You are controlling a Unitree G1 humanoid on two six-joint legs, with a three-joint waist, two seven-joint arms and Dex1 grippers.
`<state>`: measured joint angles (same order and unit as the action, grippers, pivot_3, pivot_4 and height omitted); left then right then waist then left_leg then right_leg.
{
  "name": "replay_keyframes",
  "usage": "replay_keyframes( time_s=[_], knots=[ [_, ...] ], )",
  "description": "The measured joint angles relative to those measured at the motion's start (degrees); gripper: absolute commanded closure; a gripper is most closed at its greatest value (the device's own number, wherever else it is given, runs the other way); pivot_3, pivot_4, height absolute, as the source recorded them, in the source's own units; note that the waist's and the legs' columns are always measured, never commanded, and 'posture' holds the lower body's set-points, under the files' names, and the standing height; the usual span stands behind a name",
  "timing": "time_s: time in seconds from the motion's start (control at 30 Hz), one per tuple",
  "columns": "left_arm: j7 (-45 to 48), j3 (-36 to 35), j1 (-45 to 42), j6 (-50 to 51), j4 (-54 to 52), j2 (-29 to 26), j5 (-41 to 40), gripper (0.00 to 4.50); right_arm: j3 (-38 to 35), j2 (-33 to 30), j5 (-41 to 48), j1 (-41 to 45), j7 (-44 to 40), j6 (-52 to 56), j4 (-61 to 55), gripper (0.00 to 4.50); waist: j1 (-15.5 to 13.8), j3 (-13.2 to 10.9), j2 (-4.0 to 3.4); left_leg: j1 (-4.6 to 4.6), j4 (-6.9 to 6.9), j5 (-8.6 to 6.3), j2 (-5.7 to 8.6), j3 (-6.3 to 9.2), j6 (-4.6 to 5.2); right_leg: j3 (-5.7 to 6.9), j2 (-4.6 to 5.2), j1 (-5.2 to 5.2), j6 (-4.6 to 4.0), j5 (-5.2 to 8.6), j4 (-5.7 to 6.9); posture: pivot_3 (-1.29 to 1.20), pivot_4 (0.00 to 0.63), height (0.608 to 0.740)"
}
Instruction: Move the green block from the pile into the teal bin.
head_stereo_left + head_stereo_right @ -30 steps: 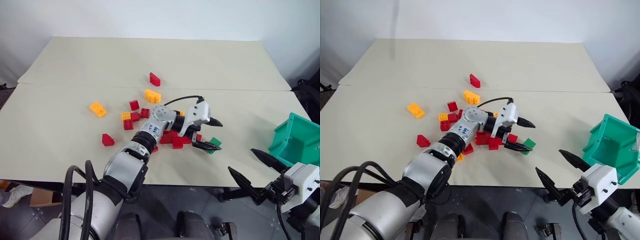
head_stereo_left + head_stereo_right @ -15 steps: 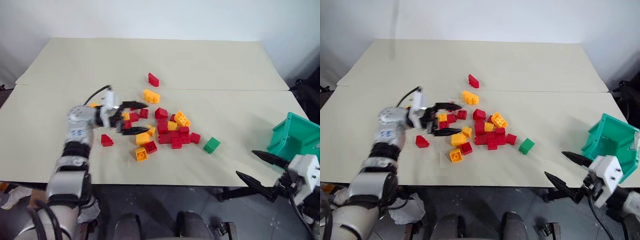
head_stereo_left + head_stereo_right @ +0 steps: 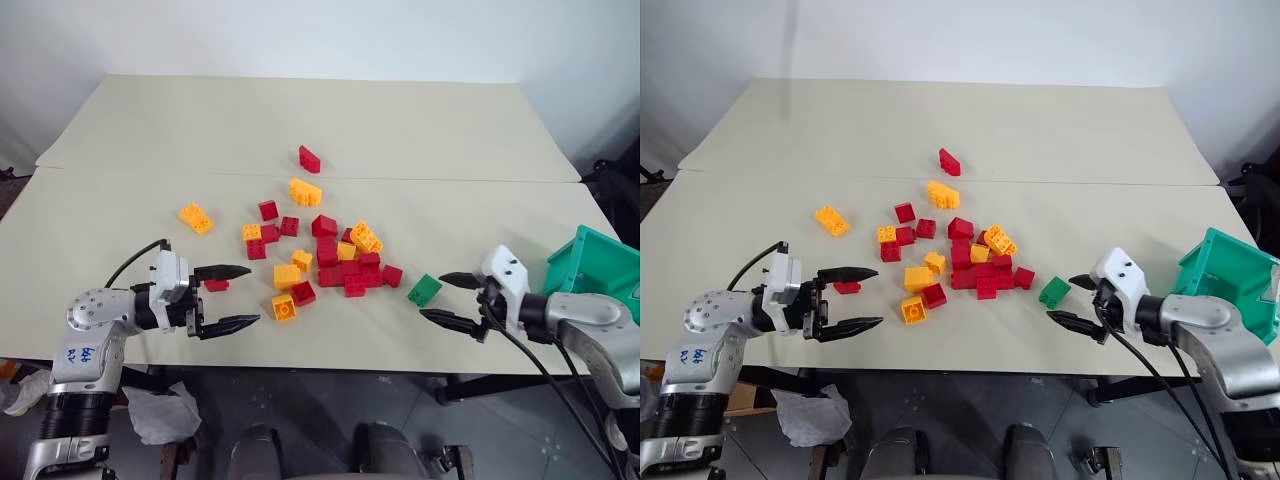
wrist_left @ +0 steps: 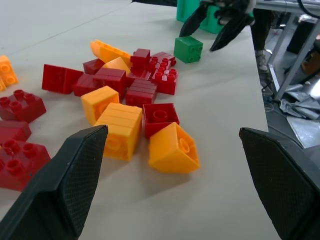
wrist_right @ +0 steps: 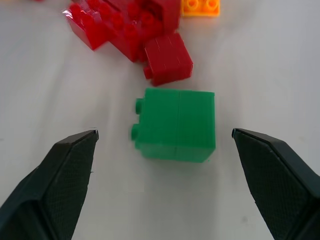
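Your two head views look forward and down from above onto the table (image 3: 120, 230), taking in the pile (image 3: 322, 250), the teal bin (image 3: 590, 270) at the right edge and both arms from well back. They share almost the whole scene, the right eye slightly offset. Your left wrist view sits low over the tabletop and faces across the pile toward the green block (image 4: 188, 49) and the right gripper (image 4: 215, 22) far beyond it. Your right wrist view looks steeply down from very near onto the green block, with the pile's near edge just past it; both wrist views share that block
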<state>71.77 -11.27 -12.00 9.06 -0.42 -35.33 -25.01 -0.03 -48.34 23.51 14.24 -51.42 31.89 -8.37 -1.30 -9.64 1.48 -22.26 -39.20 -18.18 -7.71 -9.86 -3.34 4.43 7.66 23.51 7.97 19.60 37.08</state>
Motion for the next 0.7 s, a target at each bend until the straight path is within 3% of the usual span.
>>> replay_keyframes(
  time_s=[0.03,0.13,0.3,0.4,0.7],
  knots=[
    [-0.5,0.1,0.5,0.5,-1.2,0.0,-0.3,0.02,0.8,0.8,-0.7,1.2,0.2,0.1,1.0,0.0,0.0,0.0,0.0,-0.01,0.0,0.0,0.0,-0.02,0.0,0.0,0.0,0.03,0.0,0.0,0.0,0.0,0.15,0.74],
    [-1.6,0.6,1.6,1.4,-3.6,0.0,-1.1,0.0,2.1,3.2,-1.7,2.8,0.5,0.1,2.2,0.62,0.0,0.0,-0.01,-0.03,0.06,-0.01,0.0,-0.02,-0.02,0.0,0.0,0.09,0.0,0.0,0.03,0.0,0.15,0.74],
    [-2.3,1.8,1.5,2.5,-4.5,0.0,-2.0,0.0,1.4,4.1,-1.7,1.1,0.9,-0.1,0.3,2.29,-0.1,0.0,-0.01,-0.05,0.05,-0.02,0.0,-0.03,-0.03,0.01,0.0,0.08,0.0,0.0,-0.02,0.0,0.15,0.74],
    [-2.6,3.2,0.9,3.0,-5.7,0.9,-2.5,0.0,-2.3,4.2,-1.4,-2.6,1.7,-1.8,-1.8,2.37,-0.3,0.0,-0.01,-0.07,0.05,-0.02,0.0,-0.03,-0.04,0.01,0.0,0.08,0.0,0.0,-0.04,0.0,0.15,0.74],
    [-10.6,9.5,-4.7,3.3,-8.1,11.3,-3.2,0.0,-37.5,10.2,9.4,-18.1,8.1,-9.4,-12.8,2.37,-0.7,0.0,-0.01,-0.02,0.03,-0.03,0.01,0.01,-0.05,0.01,-0.01,-0.05,0.01,-0.01,-0.1,0.0,0.15,0.74]
  ],
)
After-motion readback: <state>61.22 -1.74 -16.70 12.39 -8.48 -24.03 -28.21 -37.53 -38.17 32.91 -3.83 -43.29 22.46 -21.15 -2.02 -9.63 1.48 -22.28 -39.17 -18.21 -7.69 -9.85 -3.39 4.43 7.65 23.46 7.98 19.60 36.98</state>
